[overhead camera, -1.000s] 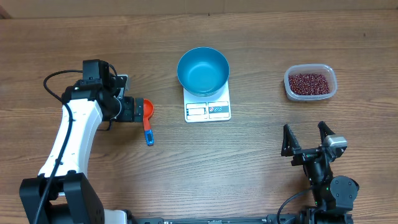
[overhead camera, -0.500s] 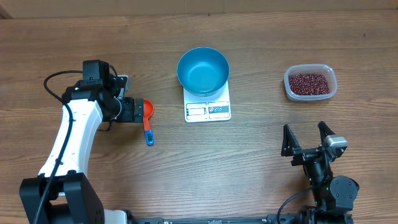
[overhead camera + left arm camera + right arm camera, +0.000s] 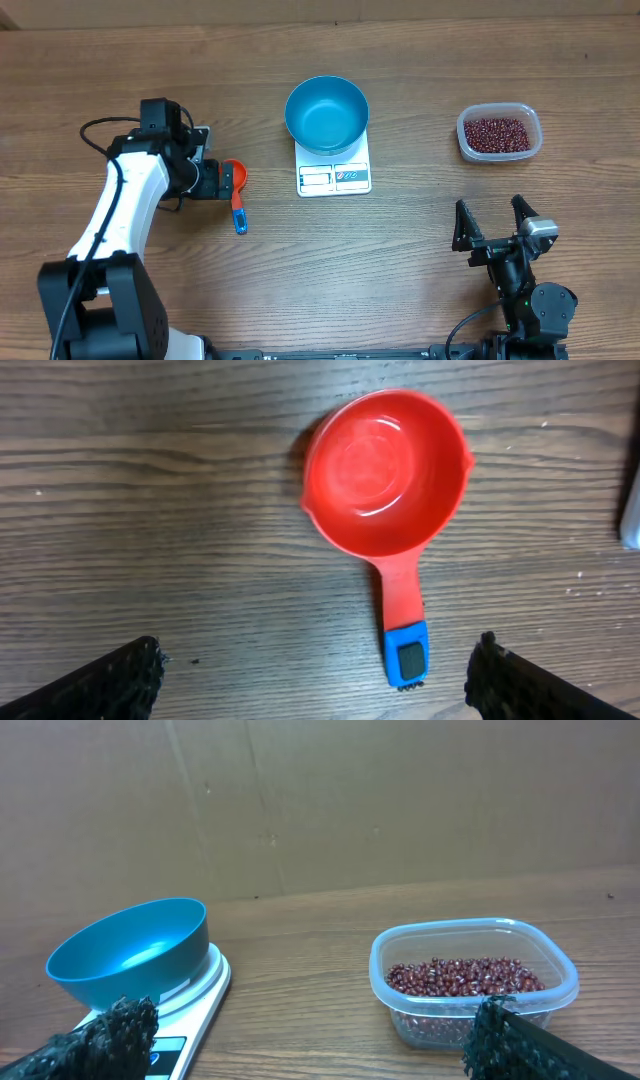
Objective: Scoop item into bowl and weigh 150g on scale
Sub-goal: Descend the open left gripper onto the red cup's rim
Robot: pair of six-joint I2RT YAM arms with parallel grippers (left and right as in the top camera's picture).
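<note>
Overhead: left arm has edged toward the scoop (image 3: 237, 190) vs 1 s ago; right arm unchanged. Left end effector (image 3: 222, 180) and right end effector (image 3: 489, 208) are wide open and empty. Bowl (image 3: 326, 113) sits on the 12 o'clock end of the scale (image 3: 334, 178). Scale's long axis runs 12–6, display at 6. Beans (image 3: 497, 132) in tub (image 3: 464, 142), at 3 o'clock of bowl. Wood-grain bench (image 3: 400, 270).
L wrist: scoop handle points to 6.
R wrist: brown wall (image 3: 400, 790) behind.

You have no readable text here. The scale (image 3: 333, 178) has a display window and a button panel, but their marks are too small to read. The small window on the scoop (image 3: 386, 472) handle is illegible too.
</note>
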